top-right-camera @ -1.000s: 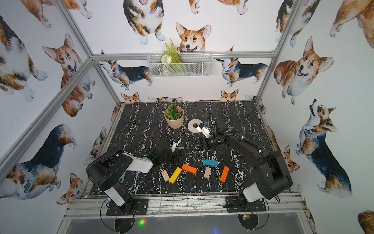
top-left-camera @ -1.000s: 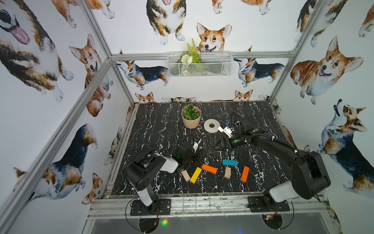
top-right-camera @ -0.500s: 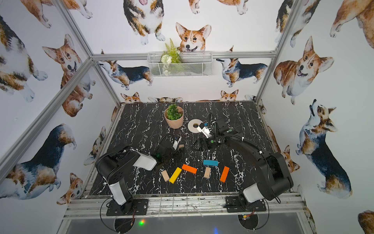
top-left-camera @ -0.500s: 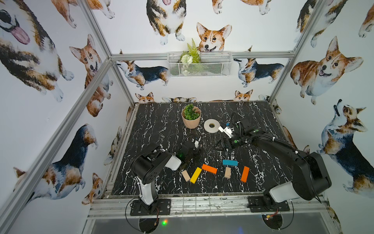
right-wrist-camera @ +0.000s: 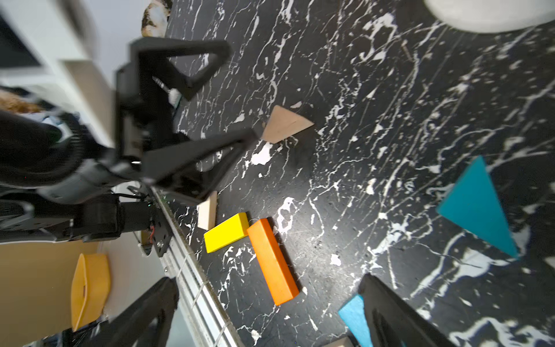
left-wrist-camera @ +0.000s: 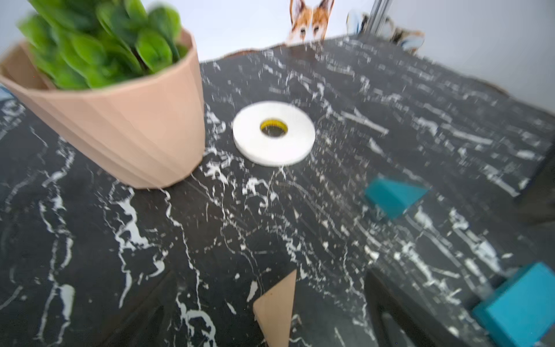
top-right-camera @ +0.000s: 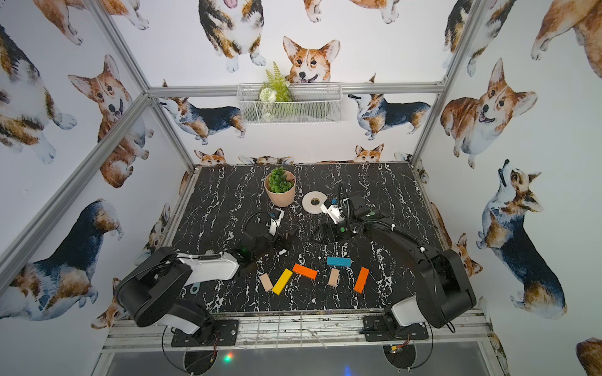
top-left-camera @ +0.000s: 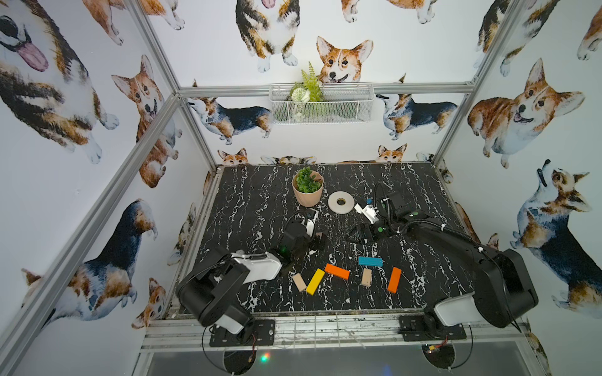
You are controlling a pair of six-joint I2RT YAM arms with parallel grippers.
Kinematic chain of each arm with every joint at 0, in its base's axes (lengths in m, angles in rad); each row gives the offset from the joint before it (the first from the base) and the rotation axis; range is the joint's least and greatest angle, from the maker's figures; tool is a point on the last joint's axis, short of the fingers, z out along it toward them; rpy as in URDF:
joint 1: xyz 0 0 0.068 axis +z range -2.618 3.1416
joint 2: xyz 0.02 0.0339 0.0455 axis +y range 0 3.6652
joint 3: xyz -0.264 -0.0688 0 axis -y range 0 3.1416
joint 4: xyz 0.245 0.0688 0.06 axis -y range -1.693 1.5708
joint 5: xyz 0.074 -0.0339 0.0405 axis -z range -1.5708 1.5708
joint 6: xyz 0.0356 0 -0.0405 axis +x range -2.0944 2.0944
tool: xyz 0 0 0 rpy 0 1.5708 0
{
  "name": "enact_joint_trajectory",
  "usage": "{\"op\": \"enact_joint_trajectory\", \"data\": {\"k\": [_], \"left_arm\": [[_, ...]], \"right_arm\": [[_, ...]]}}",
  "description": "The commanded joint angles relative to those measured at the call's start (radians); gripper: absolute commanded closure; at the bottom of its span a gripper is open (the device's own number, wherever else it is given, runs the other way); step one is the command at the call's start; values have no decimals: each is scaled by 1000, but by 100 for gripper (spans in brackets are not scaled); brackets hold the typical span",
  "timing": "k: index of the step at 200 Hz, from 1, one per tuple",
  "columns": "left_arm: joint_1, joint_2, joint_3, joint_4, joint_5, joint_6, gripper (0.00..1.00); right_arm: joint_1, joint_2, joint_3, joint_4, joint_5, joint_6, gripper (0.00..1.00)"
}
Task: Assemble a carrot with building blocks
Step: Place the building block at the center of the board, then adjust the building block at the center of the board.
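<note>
My left gripper [top-left-camera: 318, 239] is open near the table's middle, and a plain-wood triangle [left-wrist-camera: 277, 309] lies flat on the table between its jaws. To its right my right gripper [top-left-camera: 355, 236] is open and empty. A blue triangle [right-wrist-camera: 477, 207] lies near it, hidden in both top views. Toward the front edge lie loose building blocks: a short wood block [top-left-camera: 299, 282], a yellow bar [top-left-camera: 315, 282], an orange bar [top-left-camera: 337, 271], a blue bar [top-left-camera: 370, 261], a second short wood block [top-left-camera: 366, 277] and a second orange bar [top-left-camera: 394, 280]. No carrot column stands assembled.
A potted green plant [top-left-camera: 308, 188] and a white tape roll [top-left-camera: 341, 202] sit behind the grippers. A wire basket [top-left-camera: 321, 104] hangs on the back wall. A metal rail [top-left-camera: 325, 328] runs along the table's front edge.
My left gripper has opened and let go of the wood triangle, which now lies between its jaws. The right arm has moved only slightly.
</note>
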Motion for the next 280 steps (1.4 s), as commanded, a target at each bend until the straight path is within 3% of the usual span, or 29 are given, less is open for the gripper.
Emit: {"op": "enact_joint_trajectory", "data": {"k": [1,48,72,86,110,144,154,171,208,218,233,280], "left_arm": [[0,-145,47,-259,-67,-75,0],[3,-350,90,-521,-158,-25,0],[3,-406,48,-551,-272,35,0],[6,-431,8,-519,-284,67,0],[13,-430,-56,-460,-327,126,0],[56,-383,-59,-458,-250,73,0],[59,-383,-72,-438,-243,61,0],[71,-384,-89,-411,-220,51,0],[78,-316,-89,-387,-170,25,0],[79,-280,-83,-378,-146,19,0],[77,-238,-67,-372,-129,15,0],[78,-160,-41,-332,-89,12,1]], "right_arm": [[16,-75,-40,91,227,19,1],[23,-190,-137,187,473,26,1],[100,-224,-152,180,750,-26,1],[147,-259,-181,210,872,-71,1],[148,-330,-253,272,960,-98,1],[84,-385,-285,265,909,-69,0],[67,-374,-274,242,875,-66,11],[59,-340,-263,226,851,-65,47],[59,-220,-255,270,673,-83,70],[61,-177,-233,264,630,-85,64],[60,-122,-207,265,583,-103,33],[60,-30,-184,339,504,-129,26]]}}
